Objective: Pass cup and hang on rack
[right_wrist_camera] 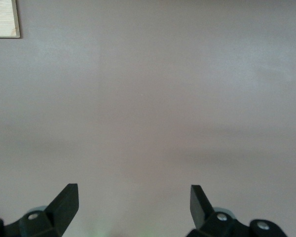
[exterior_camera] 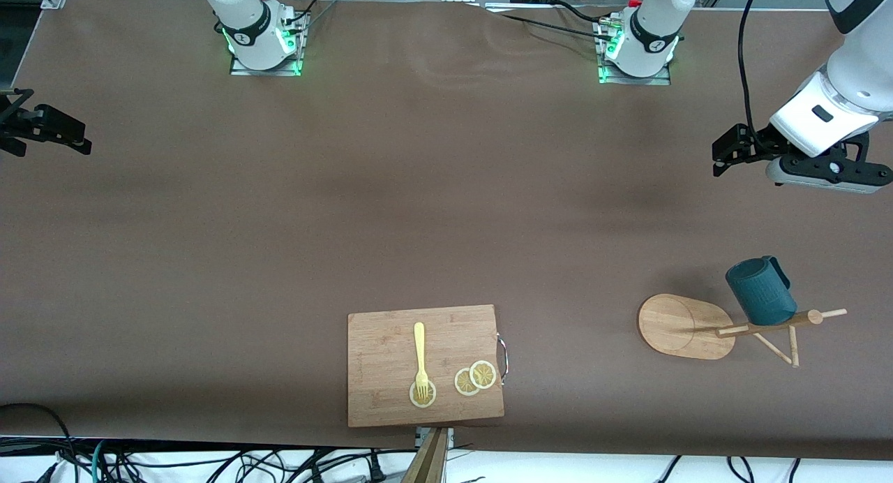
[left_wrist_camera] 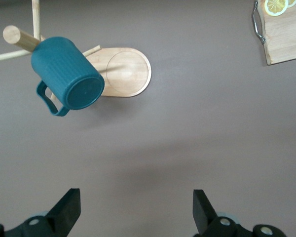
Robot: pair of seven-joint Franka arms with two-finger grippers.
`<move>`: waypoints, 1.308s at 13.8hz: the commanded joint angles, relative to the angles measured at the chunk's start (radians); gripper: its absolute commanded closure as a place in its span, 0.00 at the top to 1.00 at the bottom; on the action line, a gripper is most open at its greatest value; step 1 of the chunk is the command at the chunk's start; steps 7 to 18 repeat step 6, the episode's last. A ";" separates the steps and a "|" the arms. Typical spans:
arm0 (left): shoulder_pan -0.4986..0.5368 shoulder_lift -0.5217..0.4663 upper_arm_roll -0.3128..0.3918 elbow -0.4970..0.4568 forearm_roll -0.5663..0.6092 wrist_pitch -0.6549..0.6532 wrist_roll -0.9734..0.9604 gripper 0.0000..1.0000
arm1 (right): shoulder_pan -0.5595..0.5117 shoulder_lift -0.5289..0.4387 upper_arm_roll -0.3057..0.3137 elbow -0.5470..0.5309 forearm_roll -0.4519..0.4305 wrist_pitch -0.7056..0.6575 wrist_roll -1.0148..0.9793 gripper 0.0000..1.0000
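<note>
The dark teal ribbed cup (exterior_camera: 760, 291) rests tilted on the bamboo rack's pegs near the top of its post (exterior_camera: 767, 324), at the left arm's end of the table. In the left wrist view the cup (left_wrist_camera: 69, 74) shows its closed bottom and its handle; what holds it on the peg is hidden. The rack's oval base (exterior_camera: 680, 326) also shows in that view (left_wrist_camera: 130, 74). My left gripper (exterior_camera: 717, 158) is open and empty, up in the air, apart from the rack (left_wrist_camera: 136, 205). My right gripper (exterior_camera: 70, 135) waits open and empty over the table's right-arm end (right_wrist_camera: 133, 202).
A rectangular wooden cutting board (exterior_camera: 391, 399) lies near the table's front edge at mid-table, with a yellow fork (exterior_camera: 420, 350) and lemon slices (exterior_camera: 476, 378) on it. Its corners show in the wrist views (left_wrist_camera: 286, 44) (right_wrist_camera: 2, 19). Cables hang below the front edge.
</note>
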 commanded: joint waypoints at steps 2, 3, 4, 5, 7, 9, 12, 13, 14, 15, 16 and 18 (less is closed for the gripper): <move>0.000 -0.019 0.000 -0.014 0.016 -0.012 -0.009 1.00 | -0.007 0.007 0.001 0.020 0.016 -0.004 0.001 1.00; -0.002 -0.021 -0.007 -0.012 0.026 -0.012 -0.009 1.00 | -0.005 0.007 0.002 0.020 0.019 -0.003 0.003 1.00; 0.000 -0.021 -0.023 -0.012 0.035 -0.012 -0.009 1.00 | -0.005 0.007 0.001 0.020 0.020 -0.004 0.003 1.00; 0.000 -0.021 -0.024 -0.012 0.039 -0.012 -0.010 1.00 | -0.005 0.007 0.002 0.020 0.021 -0.004 0.003 1.00; 0.000 -0.021 -0.024 -0.009 0.039 -0.012 -0.012 1.00 | -0.005 0.007 0.001 0.020 0.021 -0.004 0.003 1.00; 0.000 -0.021 -0.024 -0.009 0.039 -0.012 -0.012 1.00 | -0.005 0.007 0.001 0.020 0.021 -0.004 0.003 1.00; 0.000 -0.021 -0.024 -0.009 0.039 -0.012 -0.012 1.00 | -0.005 0.007 0.001 0.020 0.021 -0.004 0.003 1.00; 0.000 -0.021 -0.024 -0.009 0.039 -0.012 -0.012 1.00 | -0.005 0.007 0.001 0.020 0.021 -0.004 0.003 1.00; 0.000 -0.021 -0.024 -0.009 0.039 -0.012 -0.012 1.00 | -0.005 0.007 0.001 0.020 0.021 -0.004 0.003 1.00; 0.000 -0.021 -0.024 -0.009 0.039 -0.012 -0.012 1.00 | -0.005 0.007 0.001 0.020 0.021 -0.004 0.003 1.00; 0.000 -0.021 -0.024 -0.009 0.039 -0.012 -0.012 1.00 | -0.005 0.007 0.001 0.020 0.021 -0.004 0.003 1.00; 0.000 -0.021 -0.024 -0.009 0.039 -0.012 -0.012 1.00 | -0.005 0.007 0.001 0.020 0.021 -0.004 0.003 1.00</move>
